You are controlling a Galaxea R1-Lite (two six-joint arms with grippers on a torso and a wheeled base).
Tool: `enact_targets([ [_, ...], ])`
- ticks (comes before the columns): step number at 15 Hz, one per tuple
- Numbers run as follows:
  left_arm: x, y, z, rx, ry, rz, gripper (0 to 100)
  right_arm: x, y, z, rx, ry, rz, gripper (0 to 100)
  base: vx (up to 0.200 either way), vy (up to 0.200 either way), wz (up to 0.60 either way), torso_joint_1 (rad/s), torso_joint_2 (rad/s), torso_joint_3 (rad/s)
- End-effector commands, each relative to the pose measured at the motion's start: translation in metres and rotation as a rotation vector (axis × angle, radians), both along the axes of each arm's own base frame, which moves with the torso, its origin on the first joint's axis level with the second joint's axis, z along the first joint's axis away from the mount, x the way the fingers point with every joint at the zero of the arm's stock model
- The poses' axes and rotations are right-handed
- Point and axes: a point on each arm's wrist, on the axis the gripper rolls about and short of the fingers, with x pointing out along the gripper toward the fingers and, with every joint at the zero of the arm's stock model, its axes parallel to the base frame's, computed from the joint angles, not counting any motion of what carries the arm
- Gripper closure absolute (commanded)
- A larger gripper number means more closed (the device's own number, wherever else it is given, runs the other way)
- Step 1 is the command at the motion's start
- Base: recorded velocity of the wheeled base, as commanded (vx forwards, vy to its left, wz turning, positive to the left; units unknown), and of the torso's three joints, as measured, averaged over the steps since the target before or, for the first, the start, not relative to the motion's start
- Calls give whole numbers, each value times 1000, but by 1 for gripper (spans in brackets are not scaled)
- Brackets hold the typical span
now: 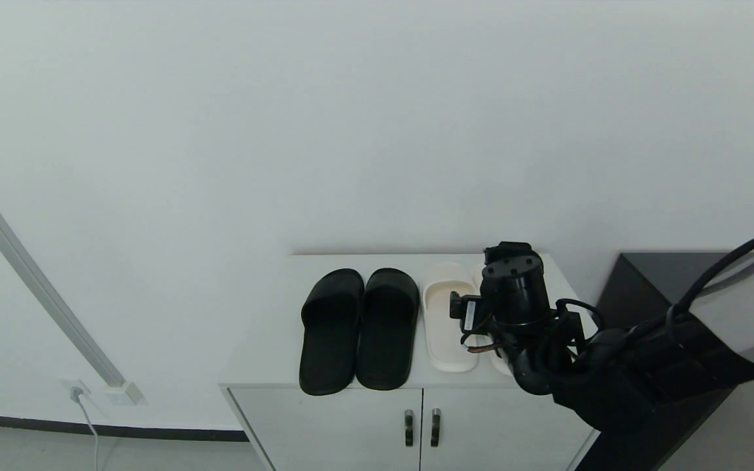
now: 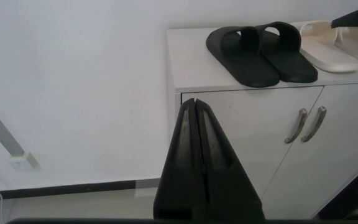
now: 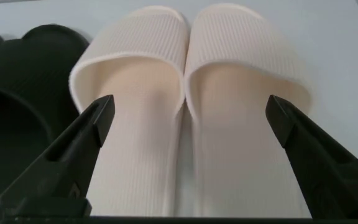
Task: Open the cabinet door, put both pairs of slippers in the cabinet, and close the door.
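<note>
Cream slippers (image 3: 222, 124) by cabinet (image 1: 324, 425) R edge; R hand (image 3: 189, 106) apart over them; L hand (image 2: 196, 102) together.

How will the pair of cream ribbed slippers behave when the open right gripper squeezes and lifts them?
The cream ribbed slippers look foam-like, so probably light. Their arched straps may squash under the right gripper. Lying loose side by side, one could slip out.

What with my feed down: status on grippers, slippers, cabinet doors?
Right gripper open over cream slippers on cabinet top. Left gripper shut, short of doors. Black slippers alongside; doors closed, handles unobstructed.
</note>
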Motion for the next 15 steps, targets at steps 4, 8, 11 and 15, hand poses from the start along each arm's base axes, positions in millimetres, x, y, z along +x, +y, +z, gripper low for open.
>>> enact_targets([
  [4, 0, 0, 0, 0, 0, -2, 100, 32, -2, -34, -38, -26, -15, 0, 0, 0, 0, 0, 0, 0],
  [8, 0, 0, 0, 0, 0, -2, 100, 45, 4, -46, -55, -56, 0, 0, 0, 0, 0, 0, 0, 0],
  [11, 0, 0, 0, 0, 0, -2, 100, 52, 7, -42, -47, -78, -3, 0, 0, 0, 0, 0, 0, 0],
  [15, 0, 0, 0, 0, 0, -2, 100, 54, 6, -41, -60, -82, 5, 100, 0, 0, 0, 0, 0, 0],
])
